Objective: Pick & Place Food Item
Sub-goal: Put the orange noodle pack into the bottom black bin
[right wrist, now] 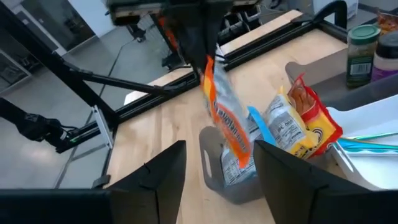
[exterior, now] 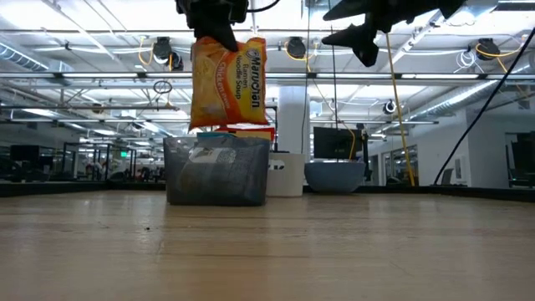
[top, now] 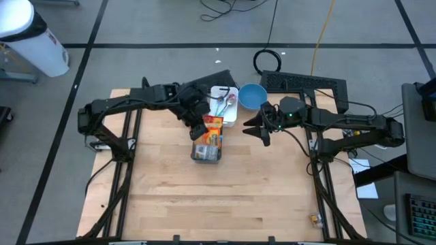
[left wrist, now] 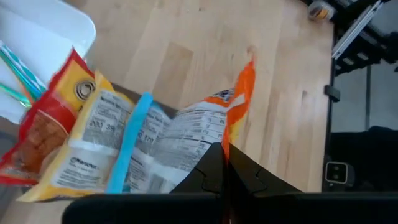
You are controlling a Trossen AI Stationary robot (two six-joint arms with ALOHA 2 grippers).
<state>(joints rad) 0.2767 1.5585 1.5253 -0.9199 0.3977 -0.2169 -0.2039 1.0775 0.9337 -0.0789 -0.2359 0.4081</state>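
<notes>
An orange noodle-soup packet (exterior: 227, 79) hangs in the air over a grey mesh basket (exterior: 217, 174), with my left gripper (exterior: 213, 21) shut on its top. The basket stands on the wooden table and holds other packets, one of them red and yellow (right wrist: 305, 121). In the high view the packet (top: 213, 129) shows over the basket (top: 206, 152). My right gripper (top: 262, 127) hovers open to the right of the basket, well above the table, with nothing between its fingers (right wrist: 155, 177). My left gripper pinches the orange packet's upper edge (left wrist: 239, 112) between its two fingers, which slant down onto it from above. The packet hangs upright below the fingers (exterior: 219, 33). Its lower end (exterior: 226, 125) is just above the basket's rim, clear of the table.
A white tray (top: 230, 114) with utensils and a blue bowl (top: 252, 95) stand at the table's far side behind the basket. A spice jar (right wrist: 362, 53) stands near the tray. The near half of the table (top: 225, 204) is bare wood.
</notes>
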